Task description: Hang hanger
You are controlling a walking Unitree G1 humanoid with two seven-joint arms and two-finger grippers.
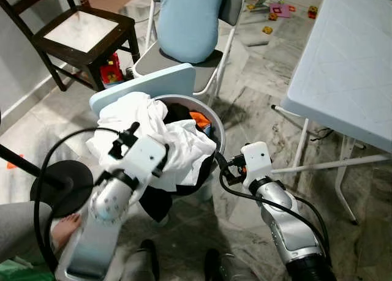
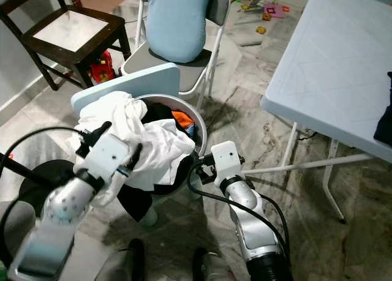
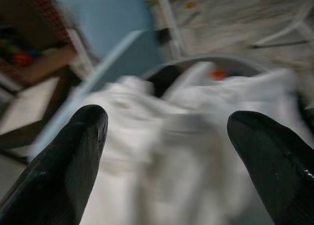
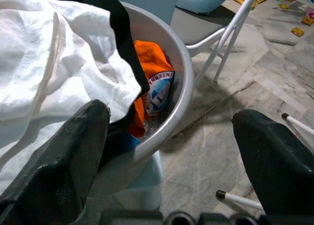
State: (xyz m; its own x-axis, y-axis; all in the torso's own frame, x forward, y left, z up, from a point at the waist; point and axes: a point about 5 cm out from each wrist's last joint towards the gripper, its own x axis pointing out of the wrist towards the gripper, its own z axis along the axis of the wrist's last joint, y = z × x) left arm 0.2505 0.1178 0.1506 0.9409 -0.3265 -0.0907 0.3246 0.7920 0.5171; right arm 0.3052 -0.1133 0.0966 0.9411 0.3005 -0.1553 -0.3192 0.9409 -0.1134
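Note:
A round grey laundry basket stands on the marble floor, heaped with a white garment. An orange garment lies deeper inside, and black cloth hangs over the near rim. My left gripper hovers open just above the white garment on the near left side of the basket; that wrist view is blurred. My right gripper is open beside the basket's right rim, with nothing between its fingers. In the eye view my right gripper is level with the rim.
A light blue board leans behind the basket. Behind it stands a folding chair with a blue cushion, a dark wooden chair to its left. A white folding table is at right. A black stand base and a person's bare foot are at left.

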